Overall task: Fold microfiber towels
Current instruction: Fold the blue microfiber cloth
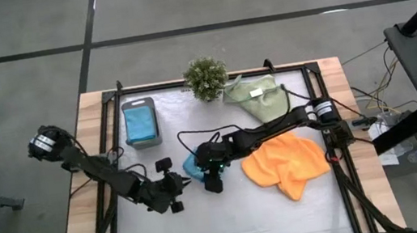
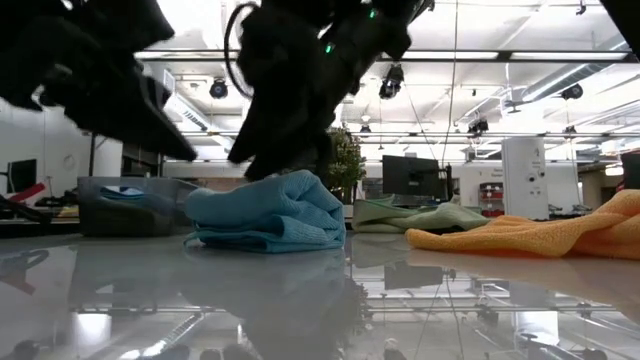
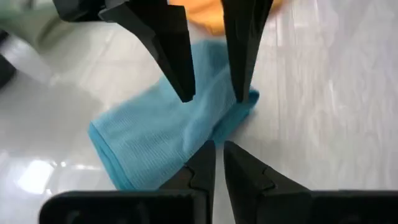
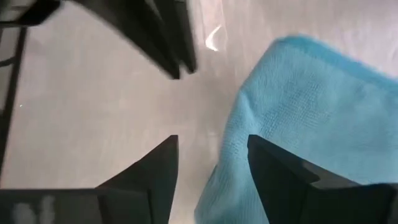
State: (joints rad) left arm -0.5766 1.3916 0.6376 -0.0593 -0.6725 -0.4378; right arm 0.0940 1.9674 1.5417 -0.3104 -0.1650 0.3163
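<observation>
— While my right gripper point(image 1: 214, 183) hangs with fingers parted over the folded teal towel point(image 1: 193, 166) mid-counter point(image 1: 231, 219), where's the left?
— My left gripper point(image 1: 177, 193) is pinched closed, empty, just beside that towel.

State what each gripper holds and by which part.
Nothing is held. Right gripper is open beside the folded teal towel; left gripper is shut and empty.

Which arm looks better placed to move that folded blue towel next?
The right one, probably. The right gripper hangs open directly over the folded teal towel, one finger at its edge. The left gripper sits shut beside it, holding nothing.
</observation>
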